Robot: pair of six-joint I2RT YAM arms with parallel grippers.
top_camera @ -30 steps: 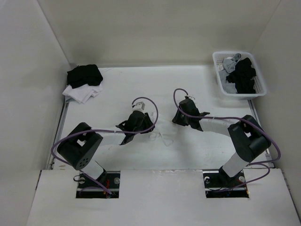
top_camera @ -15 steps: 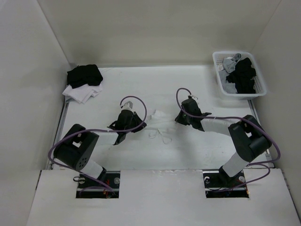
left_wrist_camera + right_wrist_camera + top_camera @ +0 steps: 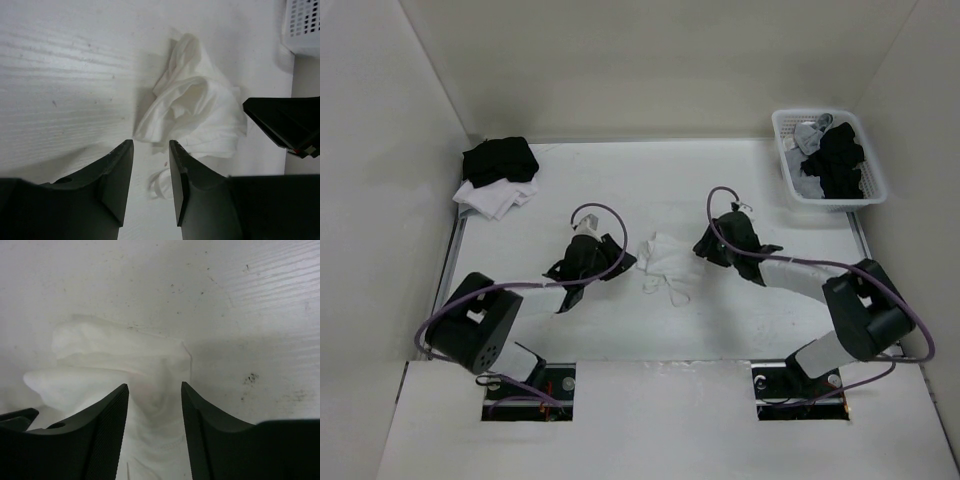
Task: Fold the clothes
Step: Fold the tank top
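Flattening stage, judging by the clothes (image 3: 665,257) bunched mid-frame on the desk (image 3: 580,190). Left hand (image 3: 150,145) and right hand (image 3: 154,386) part-open, empty, flanking it. Next: pinch opposite edges, spread flat.

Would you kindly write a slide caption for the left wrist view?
Left gripper, jaws open, facing a crumpled white camisole on the table.
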